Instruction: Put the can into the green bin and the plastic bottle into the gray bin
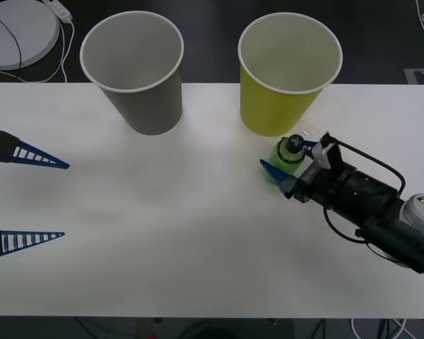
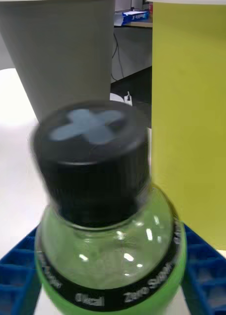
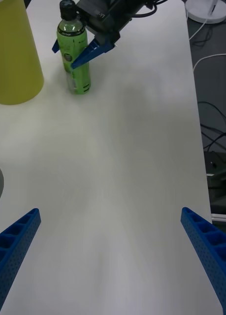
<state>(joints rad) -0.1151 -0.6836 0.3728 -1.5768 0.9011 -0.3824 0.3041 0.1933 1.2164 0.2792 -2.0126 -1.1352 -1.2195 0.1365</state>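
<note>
Table [image 1: 198, 268]: white top carrying 2 bins and 1 bottle; the task's can is not among them.
Gray bin [image 1: 138, 70]: large paper cup, upright at the table's far edge, toward the left; white inside, nothing seen in it.
Green bin [image 1: 286, 74]: yellow-green cup of the same size, upright at the far edge, toward the right.
Right gripper [image 1: 288, 168]: low over the table right of its middle, 1 blue finger [image 2: 204, 275] on each side of the bottle; jaws closed in on its upper body, though contact cannot be confirmed.
Left gripper [image 1: 60, 201]: parked at the table's left edge, fingers spread wide, holding nothing.
Plastic bottle [image 1: 291, 152]: standing upright on the table, just in front of the green bin, black cap [image 2: 93, 162] up.
Step in hand: grasping the bottle, judged from the fingers flanking it.
Next move: calls for a firm squeeze, a lift above the rims, then travel left past the green bin to the gray one.
</note>
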